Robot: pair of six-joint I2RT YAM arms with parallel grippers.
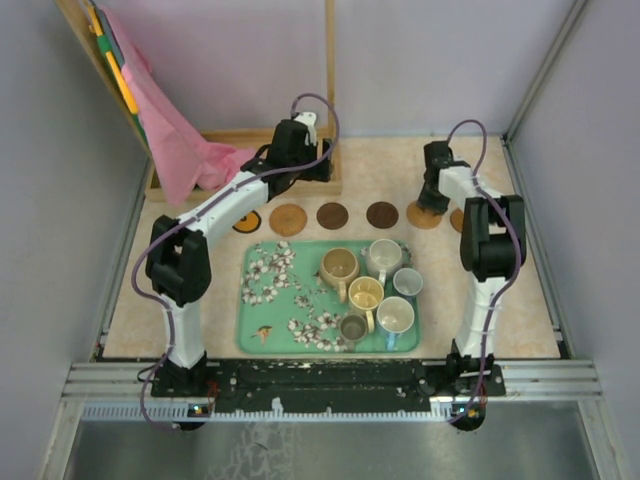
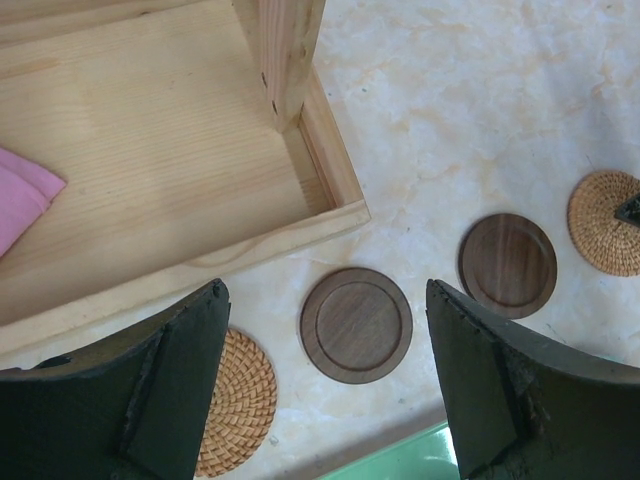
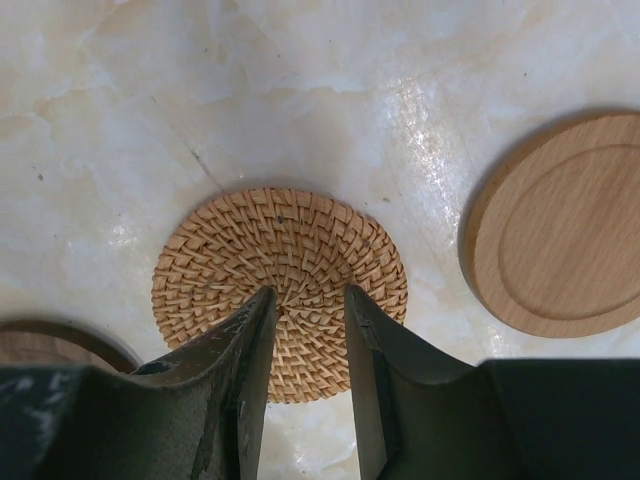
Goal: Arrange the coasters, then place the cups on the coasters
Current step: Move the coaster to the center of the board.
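Several coasters lie in a row on the marble top behind the tray: a woven one (image 1: 288,219), two dark brown ones (image 1: 332,215) (image 1: 382,214), another woven one (image 1: 425,215) and a light wooden one (image 3: 560,240). My left gripper (image 2: 325,290) hangs open above the right end of the wooden frame box, touching nothing. My right gripper (image 3: 308,293) stands over the right woven coaster (image 3: 280,290), its jaws a narrow gap apart with nothing between them and the tips at the coaster's surface. The cups stand grouped on the tray: tan (image 1: 340,266), grey (image 1: 384,255), pale blue (image 1: 407,282), yellow (image 1: 365,293), white (image 1: 395,315), small dark (image 1: 353,327).
The green floral tray (image 1: 275,320) sits in front of the coaster row; its edge (image 2: 400,460) shows in the left wrist view. A wooden frame box (image 2: 150,150) with an upright post (image 2: 285,50) holds a pink cloth (image 1: 175,150) at the back left. Grey walls enclose the table.
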